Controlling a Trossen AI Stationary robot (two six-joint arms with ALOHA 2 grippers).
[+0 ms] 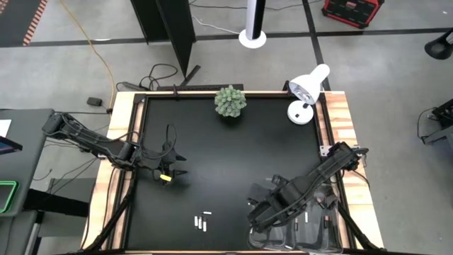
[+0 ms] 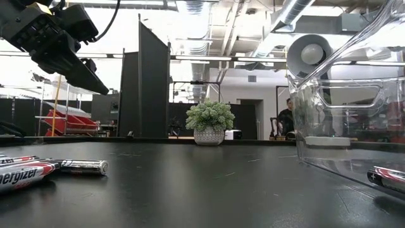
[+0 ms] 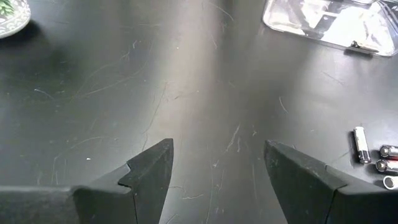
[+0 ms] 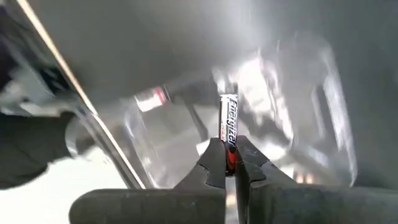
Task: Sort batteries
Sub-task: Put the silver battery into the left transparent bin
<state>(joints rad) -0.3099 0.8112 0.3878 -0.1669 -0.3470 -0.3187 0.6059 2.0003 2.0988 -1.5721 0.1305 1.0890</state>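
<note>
Pinching a battery (image 4: 229, 127) over the clear bin (image 4: 298, 124), right fingers (image 4: 214, 163) show only wrist-side; left fingers (image 3: 152, 168) spread.

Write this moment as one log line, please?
right gripper: shut on battery, over clear bin | left gripper: open, waiting above table | loose batteries: on table

Both arms were dark, near-black jointed links with black cables looped along them. The left end effector (image 1: 172, 172) carried a small yellow marking near its tip, and its two fingers (image 3: 151, 171) were matte black wedges with stepped inner edges. The right end effector (image 4: 232, 163) had slim, dark, tapered fingers.
</note>
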